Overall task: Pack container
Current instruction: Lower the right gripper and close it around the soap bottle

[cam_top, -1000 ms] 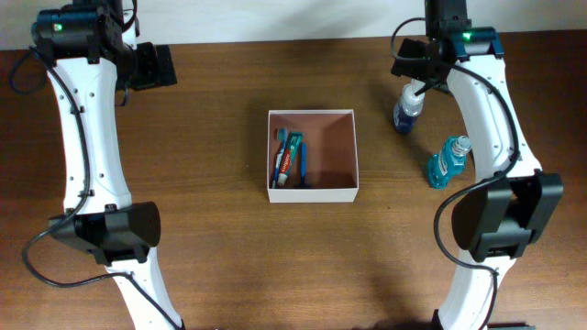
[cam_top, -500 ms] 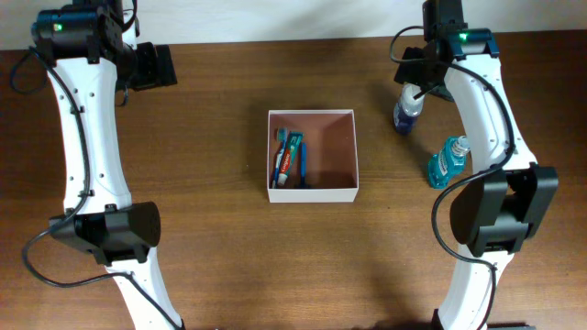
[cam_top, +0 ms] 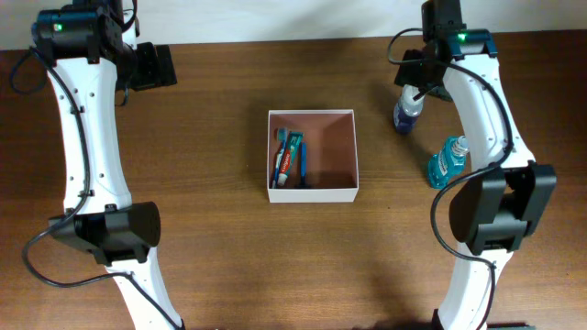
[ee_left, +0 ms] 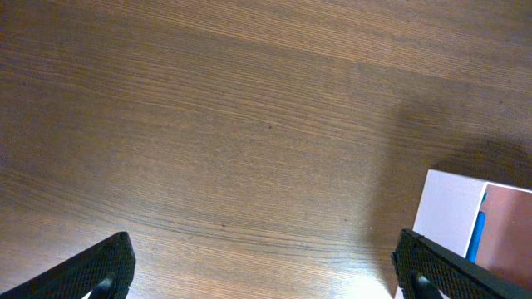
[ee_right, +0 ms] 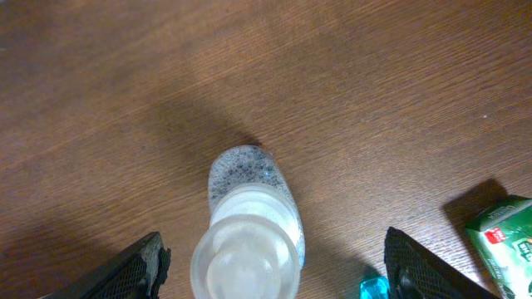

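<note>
The container [cam_top: 335,147] is a square white-walled box with a pinkish-brown inside at the table's middle; toothpaste tubes [cam_top: 291,160] lie along its left side. A clear bottle with a white cap [cam_top: 408,108] stands to its upper right. My right gripper [cam_top: 415,87] hangs over that bottle. In the right wrist view the bottle [ee_right: 249,208] sits between the fingers of the right gripper [ee_right: 278,270], closer to the left one, and the jaws stand open with room on the right. My left gripper [ee_left: 262,274] is open over bare wood, the container's corner [ee_left: 449,208] beside its right finger.
A teal mouthwash bottle [cam_top: 448,163] stands right of the container, below the clear bottle. In the right wrist view a teal tip [ee_right: 374,288] and a green-labelled item [ee_right: 507,237] show at the lower right. The left gripper [cam_top: 165,66] is at the far left back.
The right gripper's jaws have drawn in around the clear bottle, and that arm shifted slightly. The left arm has not moved.
</note>
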Available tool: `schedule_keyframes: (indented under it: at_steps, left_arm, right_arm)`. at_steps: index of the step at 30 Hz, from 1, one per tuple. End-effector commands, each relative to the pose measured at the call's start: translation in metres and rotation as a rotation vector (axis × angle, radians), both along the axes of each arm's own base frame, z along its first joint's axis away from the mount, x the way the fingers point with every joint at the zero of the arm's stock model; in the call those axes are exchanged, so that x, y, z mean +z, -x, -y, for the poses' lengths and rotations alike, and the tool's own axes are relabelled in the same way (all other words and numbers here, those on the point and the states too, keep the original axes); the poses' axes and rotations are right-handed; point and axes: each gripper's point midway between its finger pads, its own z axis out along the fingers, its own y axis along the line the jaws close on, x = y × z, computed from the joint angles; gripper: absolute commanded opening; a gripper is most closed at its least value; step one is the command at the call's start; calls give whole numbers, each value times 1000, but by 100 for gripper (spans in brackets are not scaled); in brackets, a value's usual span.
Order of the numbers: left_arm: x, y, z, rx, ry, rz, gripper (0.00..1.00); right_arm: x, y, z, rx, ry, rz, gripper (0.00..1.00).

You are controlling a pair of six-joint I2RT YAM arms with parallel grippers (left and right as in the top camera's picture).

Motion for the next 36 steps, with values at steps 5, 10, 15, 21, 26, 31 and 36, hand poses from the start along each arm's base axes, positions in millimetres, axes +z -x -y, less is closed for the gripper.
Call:
schedule_keyframes:
  at_steps: [5,10,15,21,26,31,36]
  left_arm:
    - [-2,-2,-3,-5,-11,-3,100]
    - [-2,-2,-3,-5,-11,-3,100]
    - [-2,-2,-3,-5,-11,-3,100]
    - [-2,-2,-3,-5,-11,-3,100]
    - [-2,-2,-3,-5,-11,-3,100]
    - [-2,-2,-3,-5,-11,-3,100]
    - [-2,-2,-3,-5,-11,-3,100]
  right_arm:
    - [-22,-1,1,7,-2,-42,63]
    - [-22,-2,1,9,-1,-37,55]
    - [-13,-6,1,24,4,-14,51]
    - [-8,-6,1,30,7,-7,38]
    - [-8,-6,1,30,7,-5,35]
    - [2,-6,1,33,9,16,30]
    - [15,-8,1,33,8,45,24]
